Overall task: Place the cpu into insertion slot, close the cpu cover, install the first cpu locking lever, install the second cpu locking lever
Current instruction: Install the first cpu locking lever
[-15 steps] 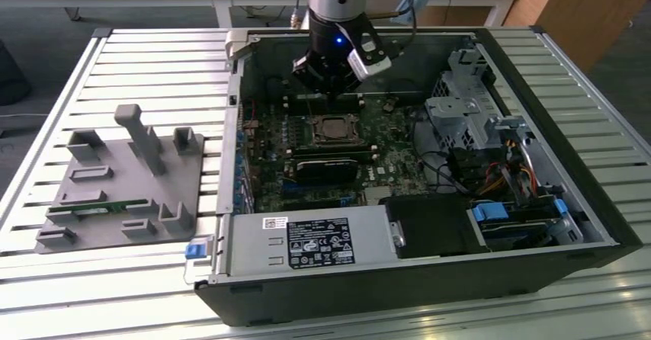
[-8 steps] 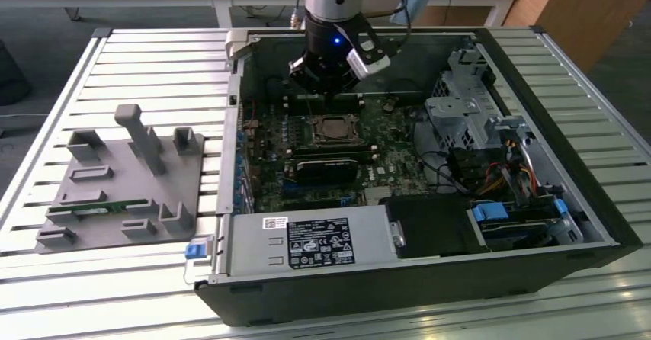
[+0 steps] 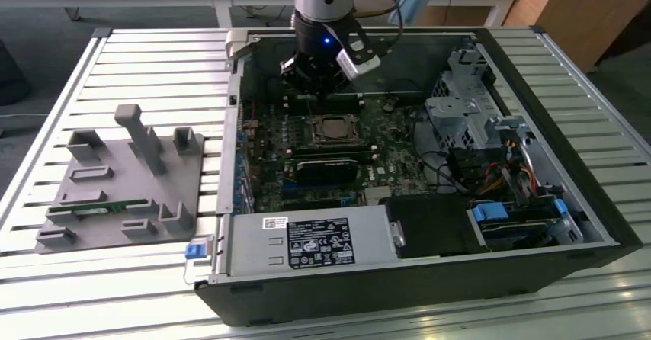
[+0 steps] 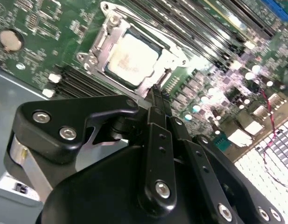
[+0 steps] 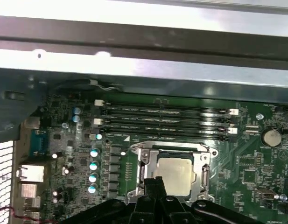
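Cpu, silvery-beige square chip (image 4: 132, 59), seated under thin silver-frame cpu cover (image 4: 168, 57); black fingers (image 4: 155, 126) closed, empty, tips at its edge, presumably for lever-pushing.

grey fixture (image 3: 117, 194) — on slatted table (image 3: 152, 58) | power supply (image 3: 254, 241) | memory slots (image 5: 165, 122) | coin battery (image 5: 271, 136)

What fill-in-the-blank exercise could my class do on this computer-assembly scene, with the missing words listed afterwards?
1. The cpu sits in the ____ slot.
2. The cpu cover around it is ____, not open.
3. The grey fixture lies to the exterior view's ____ of the computer case.

Missing words: insertion; closed; left.
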You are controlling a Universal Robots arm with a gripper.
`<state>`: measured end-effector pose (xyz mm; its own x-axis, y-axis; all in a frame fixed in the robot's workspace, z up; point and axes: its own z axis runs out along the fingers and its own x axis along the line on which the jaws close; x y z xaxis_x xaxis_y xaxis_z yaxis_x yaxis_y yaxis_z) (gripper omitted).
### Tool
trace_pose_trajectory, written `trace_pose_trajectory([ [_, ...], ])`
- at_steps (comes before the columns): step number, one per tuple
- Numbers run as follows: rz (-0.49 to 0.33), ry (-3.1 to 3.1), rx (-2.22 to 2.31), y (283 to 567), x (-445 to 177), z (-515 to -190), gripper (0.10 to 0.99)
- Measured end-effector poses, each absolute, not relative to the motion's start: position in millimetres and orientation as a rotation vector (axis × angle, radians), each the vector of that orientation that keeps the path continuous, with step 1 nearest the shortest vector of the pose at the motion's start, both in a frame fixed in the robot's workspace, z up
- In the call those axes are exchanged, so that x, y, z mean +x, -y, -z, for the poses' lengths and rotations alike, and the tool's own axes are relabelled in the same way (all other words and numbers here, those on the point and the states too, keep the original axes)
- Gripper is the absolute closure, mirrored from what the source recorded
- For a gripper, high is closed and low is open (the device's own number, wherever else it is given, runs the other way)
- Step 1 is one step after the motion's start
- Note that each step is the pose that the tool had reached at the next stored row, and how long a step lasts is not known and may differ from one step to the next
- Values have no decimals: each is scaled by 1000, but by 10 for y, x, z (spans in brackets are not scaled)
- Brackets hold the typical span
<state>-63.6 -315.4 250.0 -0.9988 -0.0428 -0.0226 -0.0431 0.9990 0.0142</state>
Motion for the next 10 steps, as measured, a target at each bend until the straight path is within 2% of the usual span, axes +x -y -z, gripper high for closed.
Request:
trace_pose_trajectory([
  [10,-23,-3118,-64,3149,-876,-2499,980],
])
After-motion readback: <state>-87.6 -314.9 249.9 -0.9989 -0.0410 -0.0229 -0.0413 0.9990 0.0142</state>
